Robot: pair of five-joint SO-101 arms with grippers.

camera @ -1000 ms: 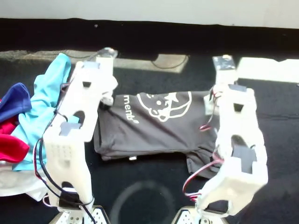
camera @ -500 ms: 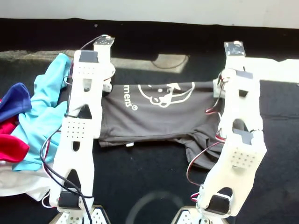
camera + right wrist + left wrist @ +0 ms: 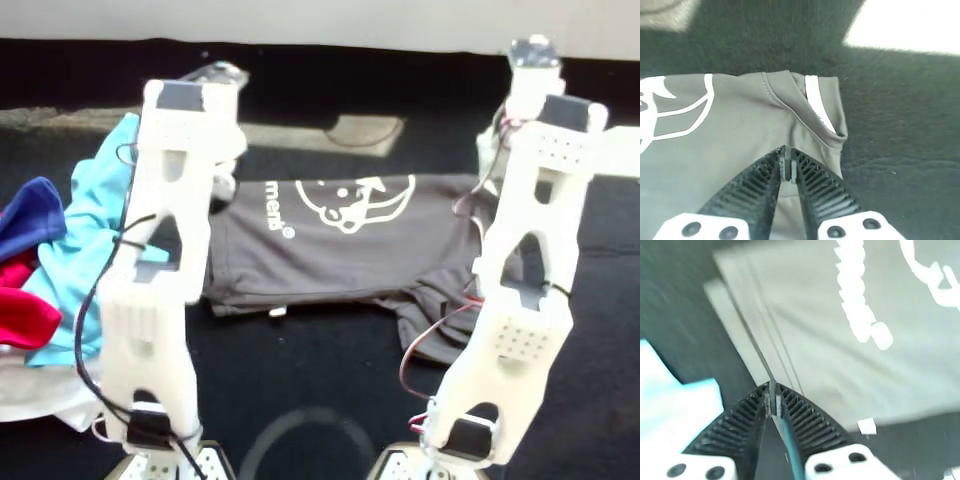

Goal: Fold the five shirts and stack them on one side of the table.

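A dark grey shirt (image 3: 340,250) with a white print lies spread across the middle of the black table. My left gripper (image 3: 772,407) is shut and empty above the shirt's (image 3: 850,340) edge, on the side nearest the pile. My right gripper (image 3: 786,167) is shut and empty above the shirt's (image 3: 730,125) other end, close to a white-striped hem (image 3: 817,107). In the high view both white arms stretch toward the table's far side, the left arm (image 3: 160,260) and the right arm (image 3: 525,250) flanking the shirt. A bunched sleeve (image 3: 430,320) lies at the near right.
A loose pile lies at the left edge: a light blue shirt (image 3: 95,220), a navy one (image 3: 30,215), a red one (image 3: 25,310) and a white one (image 3: 30,390). Bare black cloth (image 3: 320,400) lies between the arm bases. A pale patch (image 3: 330,132) marks the far side.
Both arms have risen above the grey shirt. The shirt is now pulled wider and flatter.
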